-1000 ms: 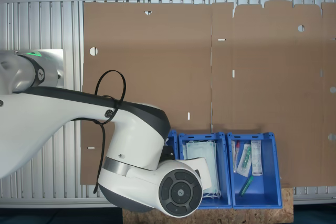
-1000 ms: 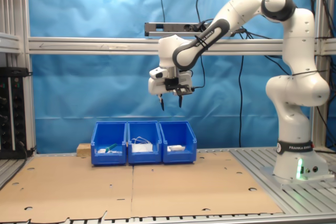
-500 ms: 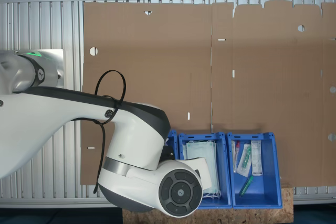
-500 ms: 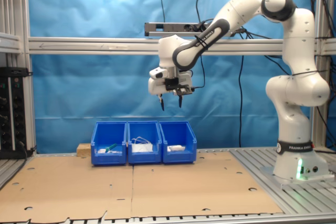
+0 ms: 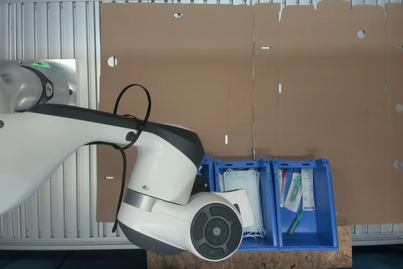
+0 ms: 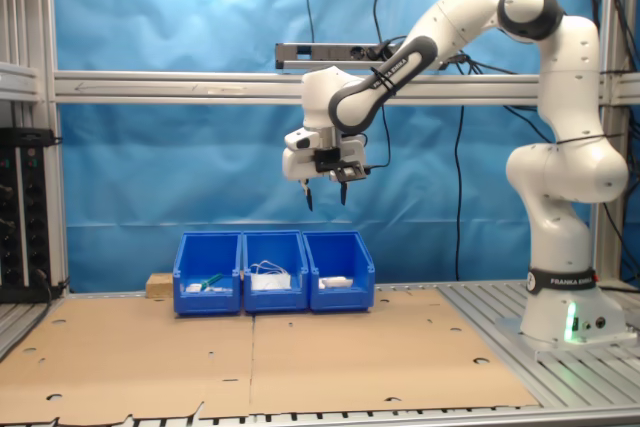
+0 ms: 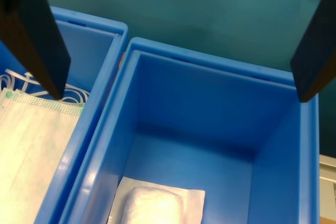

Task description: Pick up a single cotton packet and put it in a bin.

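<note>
A: We see the gripper (image 6: 325,195) hanging high above the row of three blue bins in the second exterior view, its two dark fingers (image 7: 37,35) spread wide apart with nothing between them.

B: Agreed, and the wrist view puts us right over the end bin (image 7: 157,72). We spot the cotton packet (image 7: 157,205) lying flat on that bin's floor, white and slightly puffed in the middle.

A: In the second exterior view, we make out that same packet (image 6: 335,282) as a pale shape inside the bin at the second exterior view's right (image 6: 340,272), the one nearest the arm's base.

B: Next door, the middle bin (image 6: 274,272) carries the pale green face masks (image 7: 31,150). We see their white ear loops curled against the wall in the wrist view.

A: From the first exterior view, the arm's big white body (image 5: 157,187) covers the packet's bin, while the masks (image 5: 242,196) and the long narrow wrappers (image 5: 299,190) sit in the two bins we can see.

B: The bins stand on brown cardboard sheets (image 5: 252,80) across the table.
</note>
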{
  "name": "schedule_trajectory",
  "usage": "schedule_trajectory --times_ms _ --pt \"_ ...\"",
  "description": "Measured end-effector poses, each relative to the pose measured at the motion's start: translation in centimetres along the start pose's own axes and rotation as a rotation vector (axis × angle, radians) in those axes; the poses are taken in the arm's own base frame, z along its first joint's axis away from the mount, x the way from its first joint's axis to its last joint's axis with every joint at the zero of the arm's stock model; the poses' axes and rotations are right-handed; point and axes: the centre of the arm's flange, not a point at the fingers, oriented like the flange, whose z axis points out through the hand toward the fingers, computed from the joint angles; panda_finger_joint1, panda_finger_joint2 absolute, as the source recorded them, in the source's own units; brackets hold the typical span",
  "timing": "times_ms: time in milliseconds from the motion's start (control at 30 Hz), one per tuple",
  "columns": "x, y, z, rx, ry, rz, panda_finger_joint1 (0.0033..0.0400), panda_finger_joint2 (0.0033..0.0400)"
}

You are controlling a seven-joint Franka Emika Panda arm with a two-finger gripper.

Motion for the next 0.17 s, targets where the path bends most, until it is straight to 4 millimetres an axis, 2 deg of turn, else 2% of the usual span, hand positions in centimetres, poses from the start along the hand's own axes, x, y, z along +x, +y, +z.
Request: schedule_trajectory --times_ms 167 --pt "0.0 0.0 0.0 0.0 0.0 0.0 0.04 0.04"
